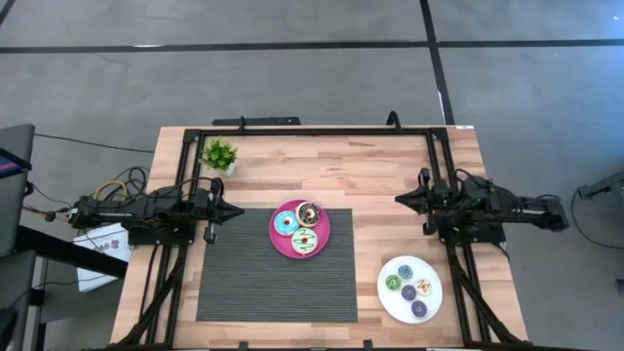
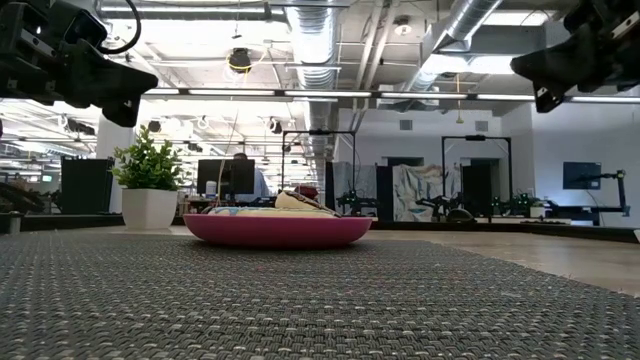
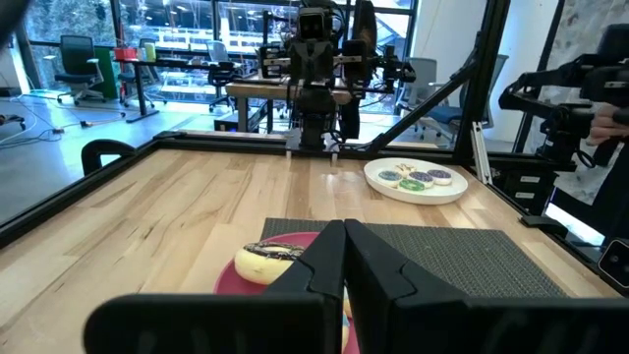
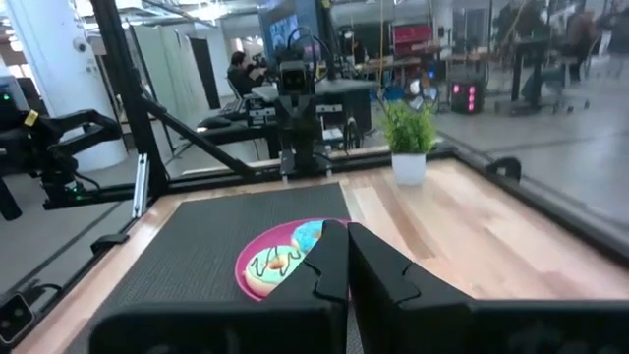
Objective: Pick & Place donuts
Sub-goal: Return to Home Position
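Donuts [image 1: 419, 308] are seen on the white plate [image 1: 386, 298] and the pink plate [image 1: 277, 240]. The left gripper [image 1: 238, 210] and right gripper [image 1: 399, 199] are held at opposite table sides, fingers pressed together, empty.

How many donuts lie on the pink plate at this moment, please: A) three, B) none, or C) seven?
A: the high view shows three on the pink plate, namely a blue donut, a chocolate-brown donut and a green-and-cream donut.
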Action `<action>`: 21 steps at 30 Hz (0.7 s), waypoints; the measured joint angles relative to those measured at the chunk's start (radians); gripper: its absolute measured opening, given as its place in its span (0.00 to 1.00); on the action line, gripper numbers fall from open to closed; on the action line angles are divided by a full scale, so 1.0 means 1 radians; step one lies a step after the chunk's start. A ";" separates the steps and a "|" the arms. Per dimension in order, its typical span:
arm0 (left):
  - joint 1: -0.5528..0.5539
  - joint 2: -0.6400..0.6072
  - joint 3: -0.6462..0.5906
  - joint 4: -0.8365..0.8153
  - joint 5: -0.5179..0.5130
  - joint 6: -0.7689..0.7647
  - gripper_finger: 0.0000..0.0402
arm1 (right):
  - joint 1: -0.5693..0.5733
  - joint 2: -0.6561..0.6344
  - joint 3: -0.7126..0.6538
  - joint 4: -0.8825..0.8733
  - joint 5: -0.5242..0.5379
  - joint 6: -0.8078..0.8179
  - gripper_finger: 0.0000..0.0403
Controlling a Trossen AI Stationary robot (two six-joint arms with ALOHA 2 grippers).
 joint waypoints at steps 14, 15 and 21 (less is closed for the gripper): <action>0.000 0.000 0.000 0.000 0.000 0.000 0.00 | 0.002 -0.029 -0.147 0.153 0.002 0.007 0.00; 0.000 0.000 0.000 0.000 0.000 0.000 0.00 | 0.000 -0.024 -0.147 0.152 0.008 0.007 0.00; 0.000 0.000 0.000 0.000 0.001 0.000 0.00 | 0.001 -0.020 -0.147 0.148 0.016 -0.095 0.00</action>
